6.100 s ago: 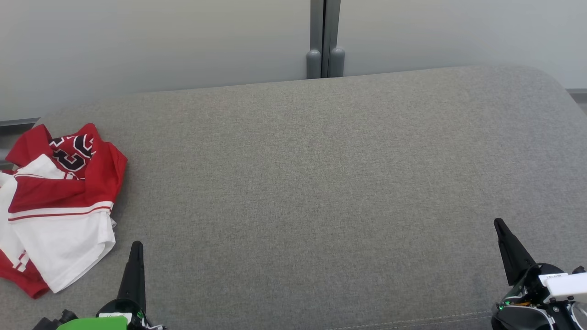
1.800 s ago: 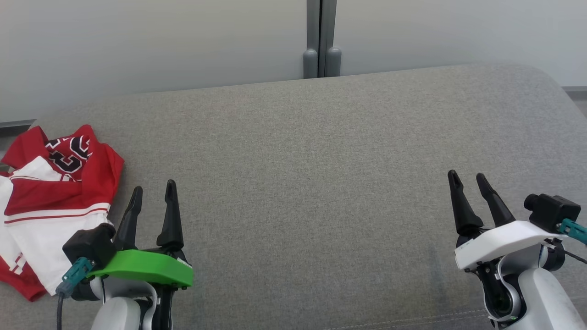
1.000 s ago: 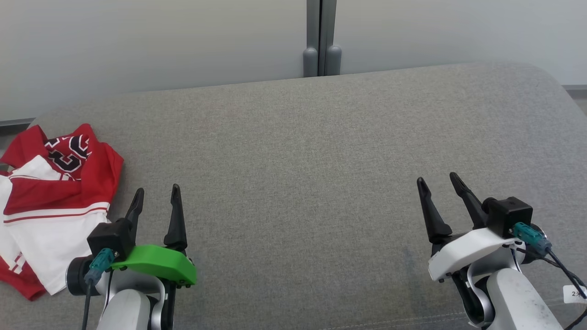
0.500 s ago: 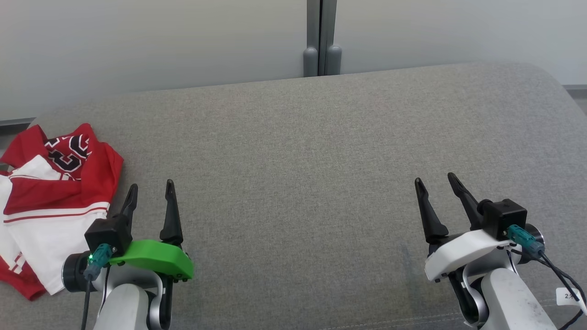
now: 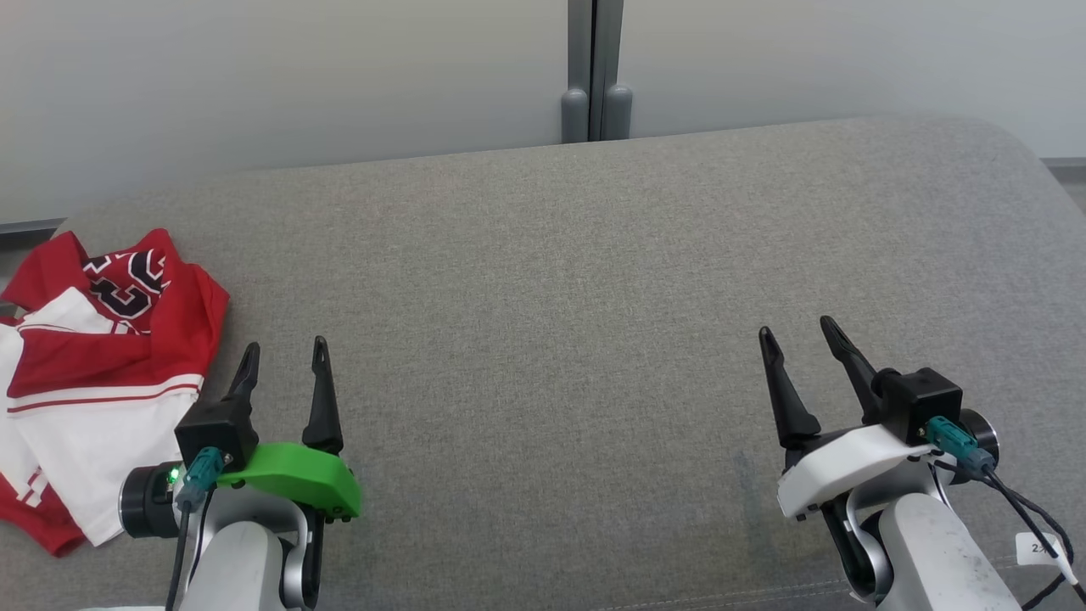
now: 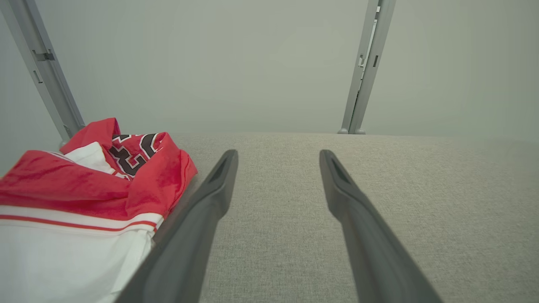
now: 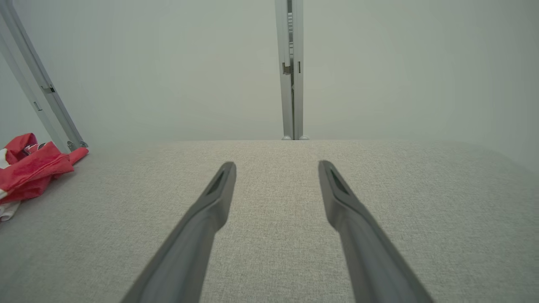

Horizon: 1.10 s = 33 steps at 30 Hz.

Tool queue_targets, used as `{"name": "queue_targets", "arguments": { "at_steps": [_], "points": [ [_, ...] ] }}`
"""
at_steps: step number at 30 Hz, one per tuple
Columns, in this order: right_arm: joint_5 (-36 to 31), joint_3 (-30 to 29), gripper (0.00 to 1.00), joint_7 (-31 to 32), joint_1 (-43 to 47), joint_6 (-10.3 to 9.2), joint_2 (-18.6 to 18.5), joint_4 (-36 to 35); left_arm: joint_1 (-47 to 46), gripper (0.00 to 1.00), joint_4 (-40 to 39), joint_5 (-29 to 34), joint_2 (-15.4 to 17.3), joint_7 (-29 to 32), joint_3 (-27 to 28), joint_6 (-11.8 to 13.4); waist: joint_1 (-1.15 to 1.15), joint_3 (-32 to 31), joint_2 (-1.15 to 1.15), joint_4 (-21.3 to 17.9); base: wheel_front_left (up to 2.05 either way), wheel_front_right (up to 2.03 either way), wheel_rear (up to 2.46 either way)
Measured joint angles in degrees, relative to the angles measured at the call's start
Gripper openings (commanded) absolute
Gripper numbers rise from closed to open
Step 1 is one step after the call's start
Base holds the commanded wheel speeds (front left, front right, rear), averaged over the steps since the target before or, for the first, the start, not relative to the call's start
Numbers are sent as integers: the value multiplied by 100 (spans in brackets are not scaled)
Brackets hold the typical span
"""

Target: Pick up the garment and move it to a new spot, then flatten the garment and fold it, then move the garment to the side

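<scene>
Two grippers are in your working field, both over a grey upholstered cushion [image 5: 543, 280].

1. Check the left gripper [image 5: 284, 344]. It sits at the near left with its two dark fingers [image 6: 212, 198] pointing toward the far edge of the cushion. The fingers are spread apart, with bare fabric between them, and nothing is held. A green cover [image 5: 293, 479] sits behind the fingers. A black camera block [image 5: 216, 433] is mounted on the cover's left side, with a teal connector [image 5: 199, 475] plugged in below it.

2. Check the right gripper [image 5: 796, 326]. It sits at the near right, well apart from the left one. Its fingers are likewise spread and empty, and they angle slightly to the left. It carries a white cover [image 5: 836, 475].

3. Locate the garment [image 5: 93, 382]. It lies crumpled at the left end of the cushion. It is red and white, with dark outlined lettering on the red part at its far end and a thin red stripe across the white part. Its left portion runs past the edge of the head view.

4. Confirm clearances. The left gripper's left finger stands just beside the garment's right edge. In the left wrist view the near length of that finger overlaps the white fabric, and you cannot tell whether they touch. The right gripper is well apart from the garment.

5. Note the background. A pale wall [image 5: 254, 76] rises behind the far edge of the cushion. A grey vertical post [image 5: 596, 68] stands against it near the centre.
</scene>
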Motion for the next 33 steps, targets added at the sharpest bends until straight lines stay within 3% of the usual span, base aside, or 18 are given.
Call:
{"name": "queue_targets", "arguments": {
  "at_steps": [10, 33],
  "points": [
    [-257, -78, 100, -129, -76, 0, 37, 80, -114, 100, 177, 291, -9, -68, 19, 64, 0, 7, 0, 6, 0, 0, 0],
    [-174, -187, 100, -129, -82, 0, 100, 119, -164, 100, 232, 235, -24, -68, 24, 86, -1, 3, 0, 68, 0, 0, 0]
  ]
}}
